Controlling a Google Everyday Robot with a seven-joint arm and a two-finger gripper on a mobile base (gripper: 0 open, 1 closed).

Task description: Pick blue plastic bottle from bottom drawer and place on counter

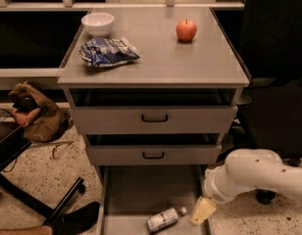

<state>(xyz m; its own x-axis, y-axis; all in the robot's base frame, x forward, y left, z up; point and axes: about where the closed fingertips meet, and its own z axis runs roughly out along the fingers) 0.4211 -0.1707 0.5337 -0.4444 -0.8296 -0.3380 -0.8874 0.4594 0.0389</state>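
Observation:
The blue plastic bottle (pixel 163 219) lies on its side on the floor of the open bottom drawer (pixel 136 190), near the drawer's front, cap pointing right. My gripper (pixel 202 211) hangs from the white arm at the drawer's right wall, just right of the bottle's cap and apart from it. The counter (pixel 161 53) is the grey cabinet top above.
On the counter stand a white bowl (pixel 97 23), a blue-and-white snack bag (pixel 108 52) and a red apple (pixel 186 30). Two closed drawers with black handles (pixel 154 118) sit above the open one. A brown bag (pixel 36 112) and a chair base (pixel 38 199) are at the left.

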